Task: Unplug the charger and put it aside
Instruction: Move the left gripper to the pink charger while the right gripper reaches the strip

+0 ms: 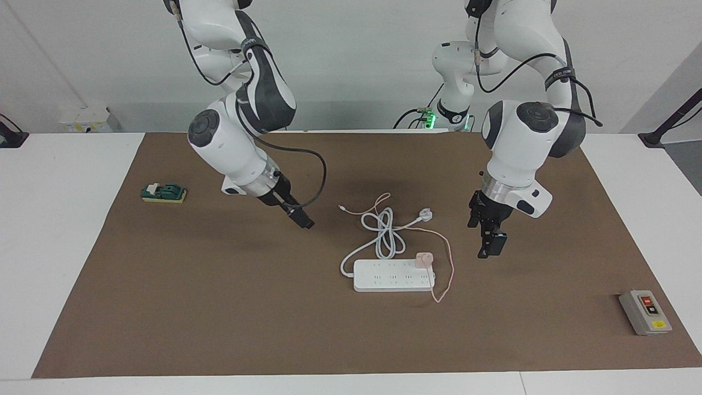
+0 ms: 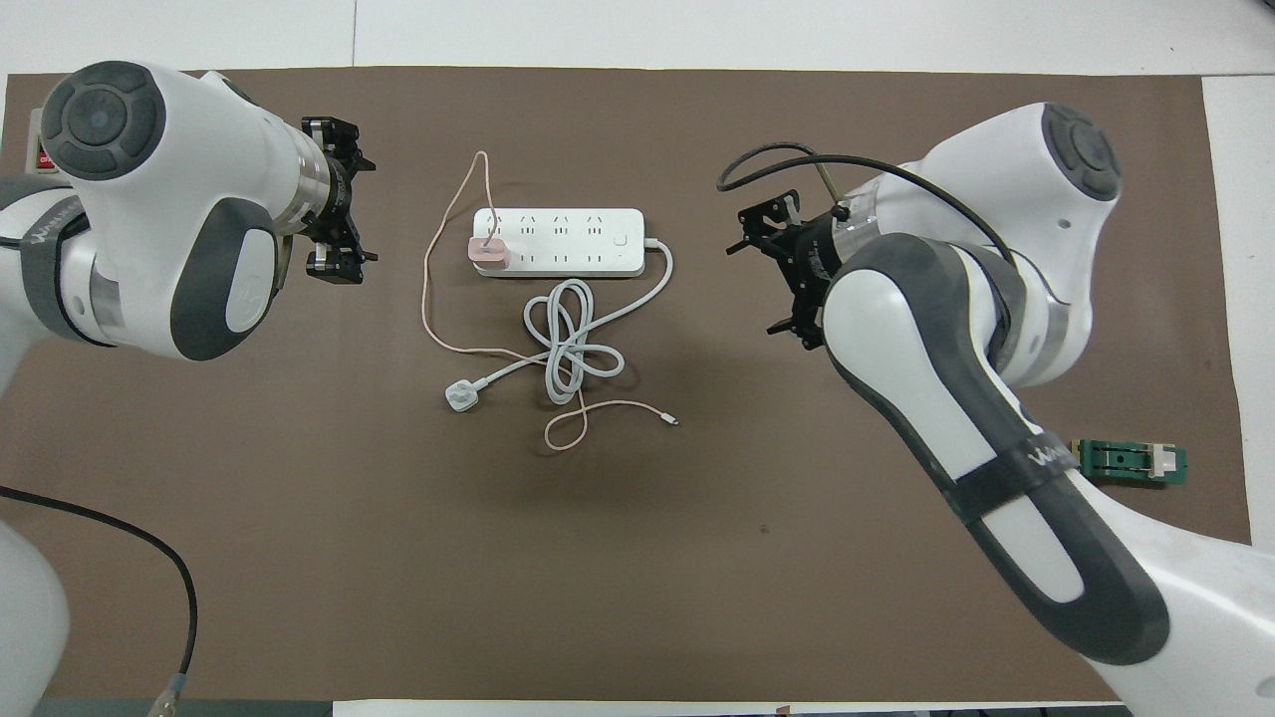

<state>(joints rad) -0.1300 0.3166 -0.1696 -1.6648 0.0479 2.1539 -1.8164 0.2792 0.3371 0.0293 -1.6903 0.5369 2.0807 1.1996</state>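
The pale-pink charger (image 1: pixel 424 259) (image 2: pixel 489 254) is plugged into the white power strip (image 1: pixel 384 280) (image 2: pixel 578 242), at the strip's end toward the left arm. Its thin pink cable (image 1: pixel 451 263) (image 2: pixel 428 299) loops around that end and trails toward the robots. My left gripper (image 1: pixel 490 249) (image 2: pixel 361 211) is open and empty. It hangs above the mat beside the charger end of the strip, apart from it. My right gripper (image 1: pixel 306 223) (image 2: pixel 754 284) is open and empty above the mat, off the strip's other end.
The strip's thick white cord (image 1: pixel 384 236) (image 2: pixel 568 344) lies coiled nearer the robots, ending in a white round plug (image 1: pixel 426 214) (image 2: pixel 460 396). A green switch block (image 1: pixel 163 192) (image 2: pixel 1131 461) lies toward the right arm's end. A grey button box (image 1: pixel 645 312) sits toward the left arm's end.
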